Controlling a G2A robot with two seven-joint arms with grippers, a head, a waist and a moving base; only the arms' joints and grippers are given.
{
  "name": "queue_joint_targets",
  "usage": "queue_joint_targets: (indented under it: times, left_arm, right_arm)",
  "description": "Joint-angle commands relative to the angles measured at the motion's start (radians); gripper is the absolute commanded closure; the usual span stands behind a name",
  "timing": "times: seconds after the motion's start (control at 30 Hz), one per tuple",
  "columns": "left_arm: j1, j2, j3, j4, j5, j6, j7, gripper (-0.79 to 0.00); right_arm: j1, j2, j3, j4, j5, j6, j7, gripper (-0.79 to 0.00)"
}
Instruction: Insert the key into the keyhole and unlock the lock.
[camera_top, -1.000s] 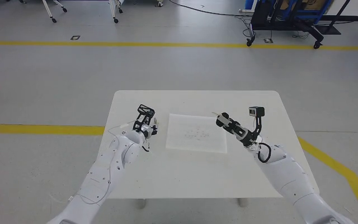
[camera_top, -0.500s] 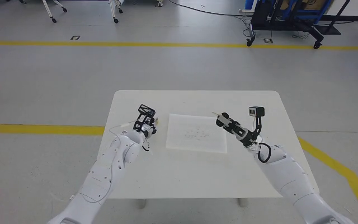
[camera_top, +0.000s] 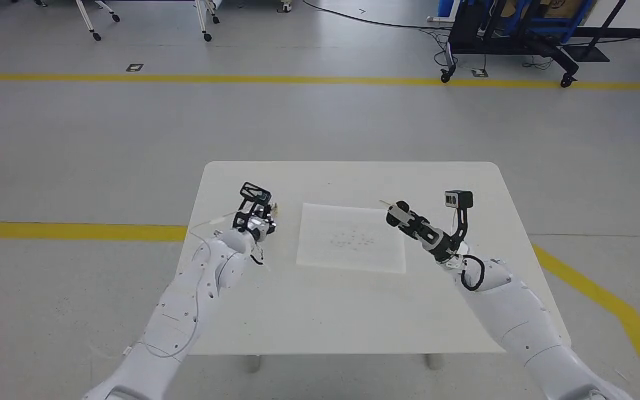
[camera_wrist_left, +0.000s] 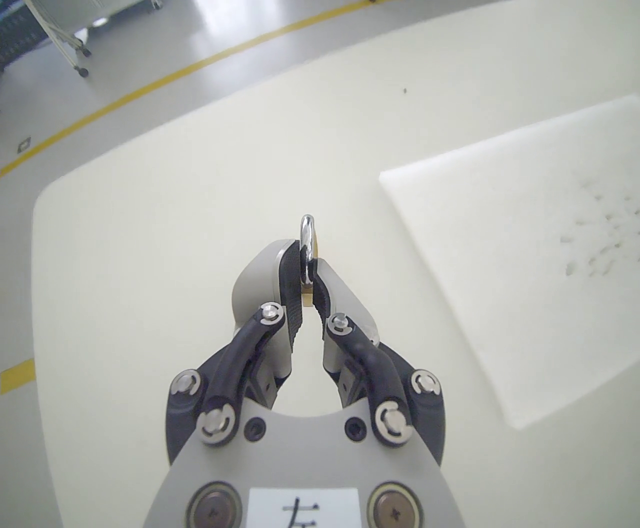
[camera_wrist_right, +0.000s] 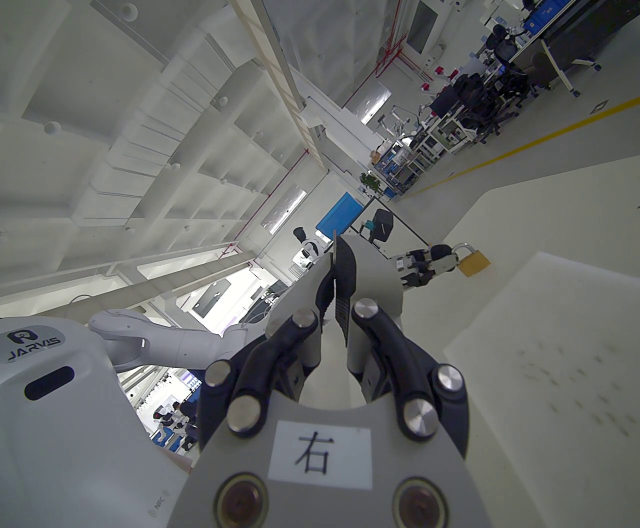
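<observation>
My left gripper (camera_wrist_left: 307, 272) is shut on a brass padlock (camera_wrist_left: 307, 240), whose steel shackle sticks out past the fingertips. It hangs over the table's left part, just left of the foam mat (camera_top: 350, 238). The right wrist view shows that padlock (camera_wrist_right: 472, 262) side-on, held out from the left gripper (camera_wrist_right: 445, 261) toward my right arm. My right gripper (camera_wrist_right: 336, 250) is shut on a thin key (camera_wrist_right: 333, 239), seen edge-on between the pads. In the top view the right gripper (camera_top: 397, 212) hovers at the mat's right far corner, pointing left toward the left gripper (camera_top: 268, 213).
A white foam mat (camera_wrist_left: 525, 250) with small dents lies in the middle of the white table (camera_top: 350, 310). Bare tabletop surrounds it on all sides. Grey floor with yellow lines lies beyond the table's edges.
My left arm has shifted slightly left and away with the padlock, widening the gap to the mat. The right arm has not moved.
</observation>
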Motion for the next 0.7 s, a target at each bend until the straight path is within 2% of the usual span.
queue_joint_targets:
  times: [0.0,0.1,0.23,0.33,0.47,0.53,0.6,0.67]
  left_arm:
    - [0.009,-0.001,-0.004,-0.007,-0.059,-0.091,0.038,0.0]
    - [0.027,0.002,-0.043,-0.03,-0.254,-0.274,0.016,0.0]
    - [0.042,0.011,-0.097,-0.045,-0.55,-0.458,-0.141,0.0]
    - [0.05,0.016,-0.121,-0.045,-0.79,-0.53,-0.271,0.0]
    - [0.042,0.022,-0.141,-0.035,-1.017,-0.55,-0.413,0.0]
    - [0.037,0.025,-0.143,-0.031,-1.048,-0.551,-0.446,0.0]
    - [0.031,0.027,-0.141,-0.03,-1.012,-0.546,-0.441,0.0]
    - [0.02,0.033,-0.153,-0.052,-0.826,-0.534,-0.352,0.0]
  right_arm:
    - [0.0,0.0,0.0,0.0,0.0,0.0,0.0,0.0]
    - [0.0,0.0,0.0,0.0,0.0,0.0,0.0,0.0]
    - [0.0,0.0,0.0,0.0,0.0,0.0,0.0,0.0]
    - [0.0,0.0,0.0,0.0,0.0,0.0,0.0,0.0]
    - [0.0,0.0,0.0,0.0,0.0,0.0,0.0,0.0]
    - [0.0,0.0,0.0,0.0,0.0,0.0,0.0,0.0]
    - [0.0,0.0,0.0,0.0,0.0,0.0,0.0,0.0]
    - [0.0,0.0,0.0,0.0,0.0,0.0,0.0,0.0]
